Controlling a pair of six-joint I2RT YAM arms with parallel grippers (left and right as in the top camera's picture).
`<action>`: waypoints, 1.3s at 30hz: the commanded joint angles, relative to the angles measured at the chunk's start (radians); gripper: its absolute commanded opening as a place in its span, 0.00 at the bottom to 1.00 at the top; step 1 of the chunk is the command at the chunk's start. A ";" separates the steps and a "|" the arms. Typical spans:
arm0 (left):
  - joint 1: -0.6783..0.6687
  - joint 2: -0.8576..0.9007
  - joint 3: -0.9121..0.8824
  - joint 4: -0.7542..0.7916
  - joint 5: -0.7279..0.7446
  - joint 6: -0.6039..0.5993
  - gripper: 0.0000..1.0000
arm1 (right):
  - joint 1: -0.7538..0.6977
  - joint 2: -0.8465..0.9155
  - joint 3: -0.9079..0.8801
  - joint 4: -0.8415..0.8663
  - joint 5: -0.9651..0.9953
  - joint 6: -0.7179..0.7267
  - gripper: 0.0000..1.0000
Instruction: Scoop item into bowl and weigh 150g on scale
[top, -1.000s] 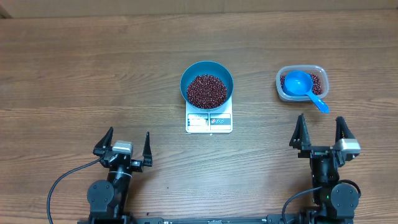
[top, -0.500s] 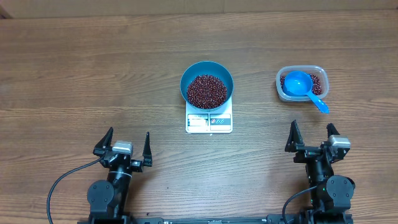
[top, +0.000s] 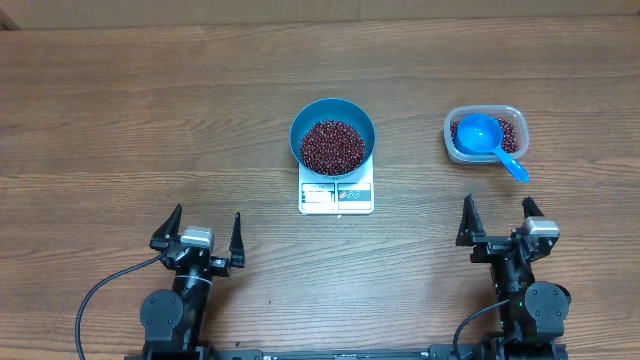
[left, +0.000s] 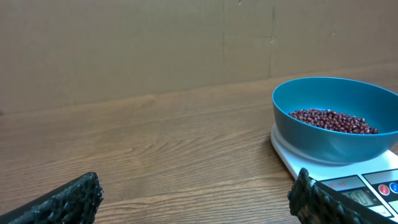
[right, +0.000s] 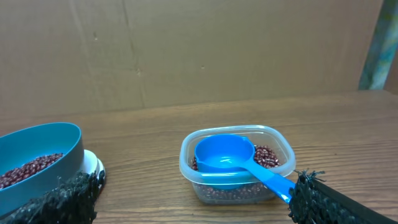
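The teal bowl (top: 333, 134) (left: 333, 118) (right: 38, 155) rests on the white scale (top: 336, 194) (left: 348, 180) at table centre, holding a heap of dark red-brown beans (top: 333, 146) (left: 333, 121). More beans (top: 508, 133) (right: 266, 157) lie in a clear tub (top: 485, 134) (right: 236, 163) at the right, with a blue scoop (top: 484, 138) (right: 231, 155) resting in it, handle over the rim. My left gripper (top: 207, 231) (left: 199, 198) stands open near the front edge, nothing between its fingers. My right gripper (top: 496, 219) (right: 198, 198) is open too, in front of the tub, holding nothing.
A brown cardboard wall (left: 155, 43) (right: 217, 50) stands along the table's far side. The wooden tabletop (top: 150, 120) stretches bare to the left of the scale.
The right gripper has drawn back toward the front edge and shifted slightly left. The left arm, bowl, scale and tub have not moved.
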 joint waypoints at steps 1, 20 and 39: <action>0.007 -0.010 -0.005 -0.002 -0.006 -0.006 1.00 | -0.004 -0.007 -0.011 0.006 -0.037 -0.043 1.00; 0.007 -0.010 -0.005 -0.002 -0.005 -0.006 1.00 | -0.004 -0.007 -0.011 0.010 -0.068 -0.071 1.00; 0.007 -0.010 -0.005 -0.002 -0.006 -0.006 1.00 | -0.004 -0.007 -0.011 0.012 -0.068 -0.071 1.00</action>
